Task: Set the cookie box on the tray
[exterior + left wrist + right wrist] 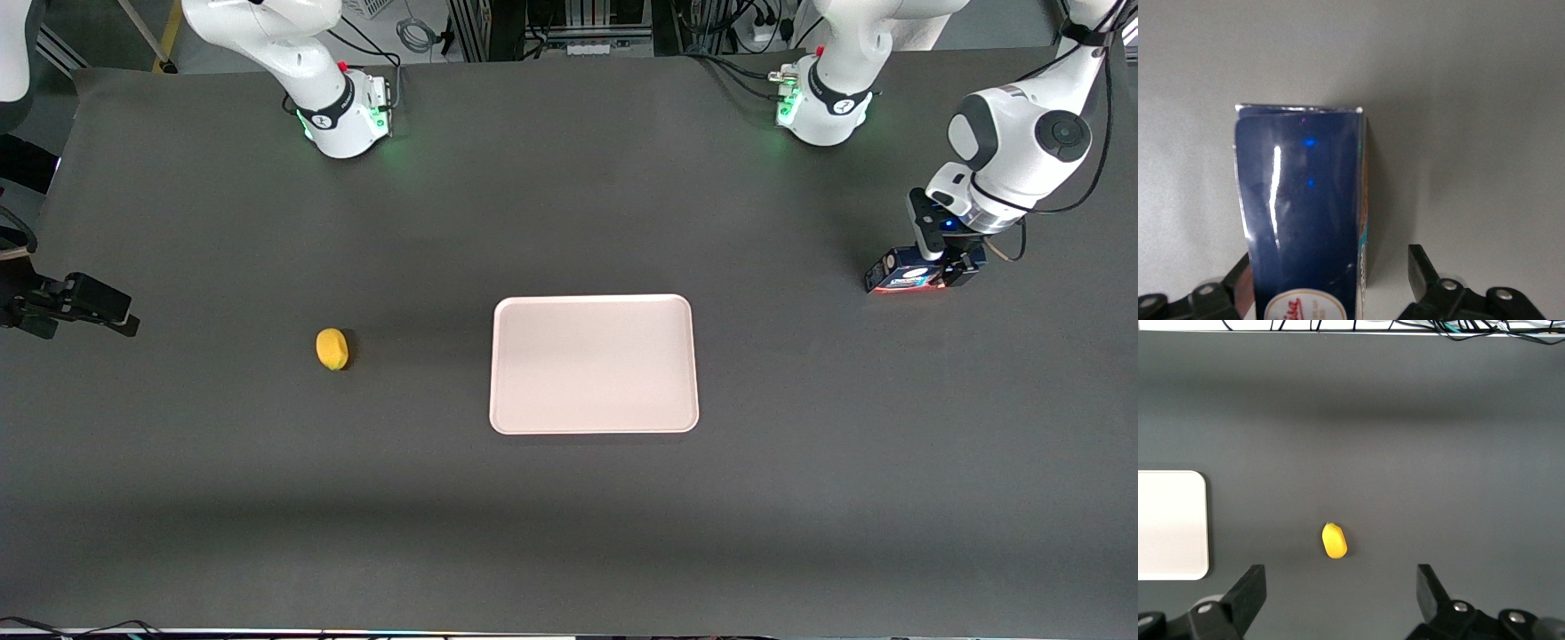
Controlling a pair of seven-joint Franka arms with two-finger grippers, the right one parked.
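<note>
The gripper (944, 267) is down over the box (902, 273) at the working arm's end of the table, its fingers (1421, 270) spread wide, one touching a side and a gap at the other. The box lies on the table, well apart from the tray (594, 364). I'd say the grasp, carry and placing are all left to do

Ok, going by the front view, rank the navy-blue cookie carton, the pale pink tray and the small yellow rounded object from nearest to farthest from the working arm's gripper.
1. Navy-blue cookie carton: between the fingers of the open gripper, at the working arm's end of the table.
2. Pale pink rectangular tray: mid-table, nearer the front camera.
3. Small yellow rounded object: toward the parked arm's end.
</note>
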